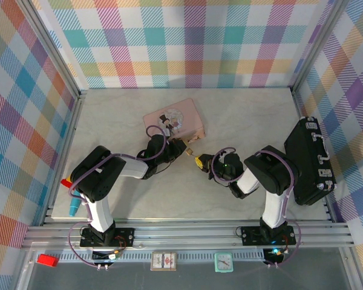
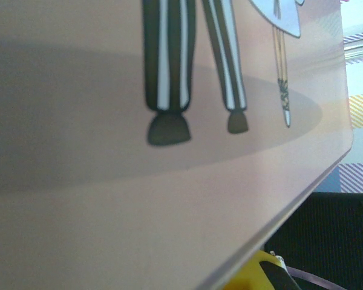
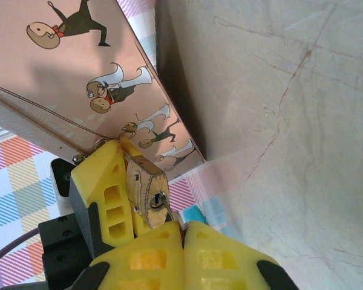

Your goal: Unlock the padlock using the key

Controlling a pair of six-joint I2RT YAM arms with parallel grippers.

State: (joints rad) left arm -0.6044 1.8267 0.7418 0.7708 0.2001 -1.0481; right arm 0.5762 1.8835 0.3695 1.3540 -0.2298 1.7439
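Grippers, top view: the left gripper [image 1: 183,148] sits at the near right corner of the pink tin [image 1: 172,121]. The right gripper [image 1: 201,161] faces it from just to the right, yellow tips nearly meeting. Between the two is a speck of gold, the padlock [image 1: 192,147], just off the tin's corner above the marble table [image 1: 109,115]. How the jaws stand is too small to read from up here. A black case [image 1: 311,160] lies along the table's right edge, well apart from the work.

Left wrist view: lens close against the pink tin's lid, with printed cartoon legs blurred across it. A bit of yellow plastic pokes in at the bottom edge; cannot tell whose finger it is. The black case shows dark beyond the lid's edge.

Right wrist view: the right gripper's two yellow fingers [image 3: 218,260] are pressed together with no gap, pinching the key [image 3: 173,216]. Only a short sliver of its metal shows, running from the fingertips up to the keyhole in the padlock's end face. The key tip is at or in the keyhole; cannot tell how deep. The padlock is clamped in the left gripper, one yellow finger flat against its left side and more yellow behind it. The lock is held clear of the table, just beside the tin's edge.
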